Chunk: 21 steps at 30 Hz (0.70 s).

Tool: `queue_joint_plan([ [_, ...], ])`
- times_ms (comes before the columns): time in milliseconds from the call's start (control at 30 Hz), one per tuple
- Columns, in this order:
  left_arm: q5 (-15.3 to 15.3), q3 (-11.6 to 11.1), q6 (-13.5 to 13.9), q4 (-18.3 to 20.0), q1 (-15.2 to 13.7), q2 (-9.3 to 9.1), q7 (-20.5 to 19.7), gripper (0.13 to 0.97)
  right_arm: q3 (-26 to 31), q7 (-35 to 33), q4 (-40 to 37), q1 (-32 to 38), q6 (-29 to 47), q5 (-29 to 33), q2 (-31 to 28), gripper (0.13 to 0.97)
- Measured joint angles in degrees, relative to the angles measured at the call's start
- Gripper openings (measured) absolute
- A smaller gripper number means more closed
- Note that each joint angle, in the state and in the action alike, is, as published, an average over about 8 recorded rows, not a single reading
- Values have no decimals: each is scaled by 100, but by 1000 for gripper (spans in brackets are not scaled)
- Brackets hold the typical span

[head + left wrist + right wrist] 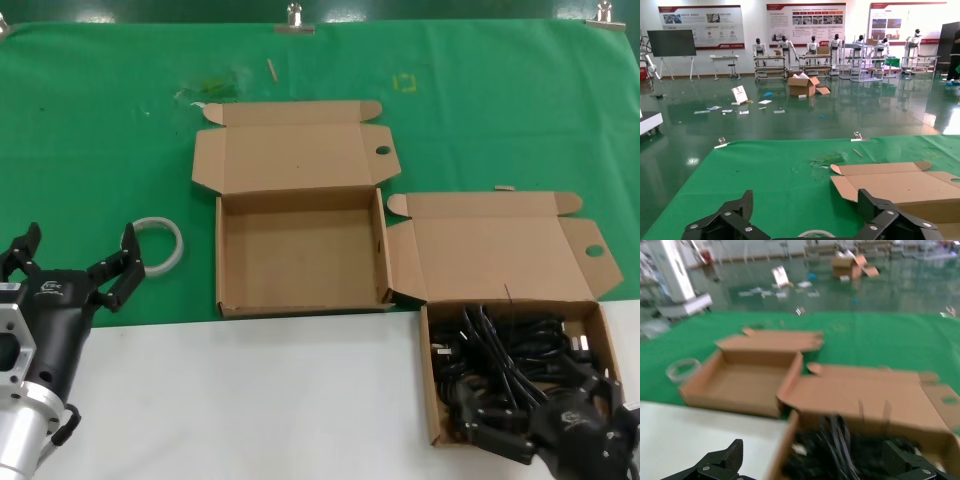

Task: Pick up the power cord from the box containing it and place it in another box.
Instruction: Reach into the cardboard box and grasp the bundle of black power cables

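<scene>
Currently your right pincer hovers spread apart over the near corner of the box containing it, placed to drop onto a power cord in the heap. Another box sits bare alongside, ready. Your left pincer, also released, waits near the desk edge.

We see a white table with a green cloth over its far part, carrying an empty cardboard box, a box of black cords and a clear tape ring.
</scene>
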<state>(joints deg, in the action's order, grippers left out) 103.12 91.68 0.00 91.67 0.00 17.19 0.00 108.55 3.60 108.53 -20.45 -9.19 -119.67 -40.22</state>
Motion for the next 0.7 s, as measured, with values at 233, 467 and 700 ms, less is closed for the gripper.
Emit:
queue_joint_plan([
  [233,0,0,0,0,0,0,0,701,296,-68,-806,399,-123,-315,-61,958],
  [467,0,0,0,0,0,0,0,540,573,-142,-1375,870,-141,-540,-33,937],
  [700,1,0,0,0,0,0,0,395,743,-204,-1679,1164,-145,-648,63,853],
])
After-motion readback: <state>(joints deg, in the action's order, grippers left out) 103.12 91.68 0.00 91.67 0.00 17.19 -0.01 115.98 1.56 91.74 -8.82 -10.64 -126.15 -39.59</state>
